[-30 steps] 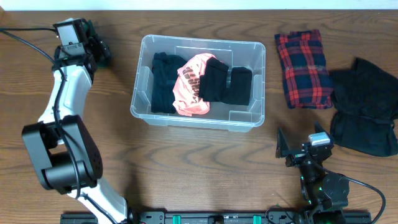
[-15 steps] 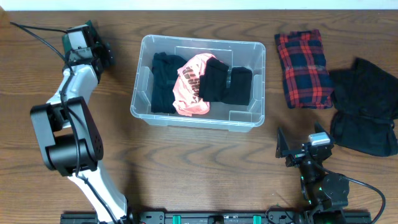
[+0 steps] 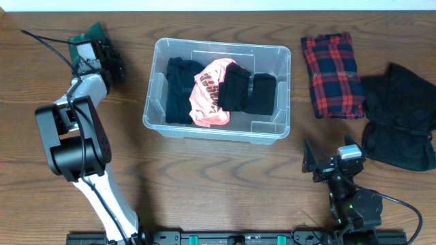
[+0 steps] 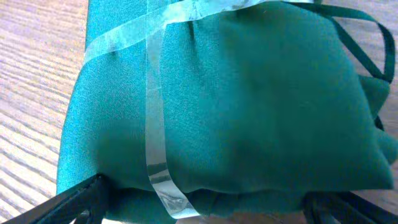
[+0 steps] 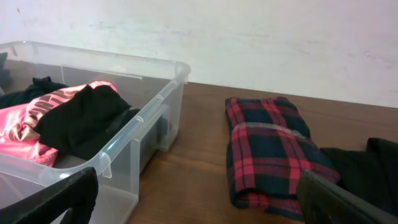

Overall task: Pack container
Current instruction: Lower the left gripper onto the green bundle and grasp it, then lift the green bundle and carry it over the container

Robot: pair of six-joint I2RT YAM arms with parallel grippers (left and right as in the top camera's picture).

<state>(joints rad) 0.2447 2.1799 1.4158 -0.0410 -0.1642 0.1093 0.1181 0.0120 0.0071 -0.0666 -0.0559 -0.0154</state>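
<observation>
**Left arm over green bundle, jaws wide, nothing gripped**

- Container (image 3: 204, 129): mid-table, long axis running left-right. It holds black pieces and a pink top (image 3: 210, 99), with little room left at either end.
- Black garment (image 3: 400, 119) and plaid bundle (image 3: 332, 67): loose on the table right of the container, side by side.
- Green bundle (image 4: 249, 93): far-left corner, well apart from the container's left wall. A clear tape strap (image 4: 152, 112) crosses its short way.
- Left gripper (image 4: 214, 205): spread fully and holding nothing. In the wrist view the bundle fills the gap, with 1 finger at each lower corner.
- Right gripper (image 3: 325, 165): spread fully and empty. It sits at the front edge, right of the container's front-right corner.

Key relation: the container lies to the right of the left gripper, so a carry would enter over its short left wall. The left arm is clearly nearer the green bundle. The right arm is nearer the plaid bundle and the black garment.

My read: the bundle's long axis runs across the jaw gap, so closing there takes the widest bite. The slick tape could slip.
</observation>
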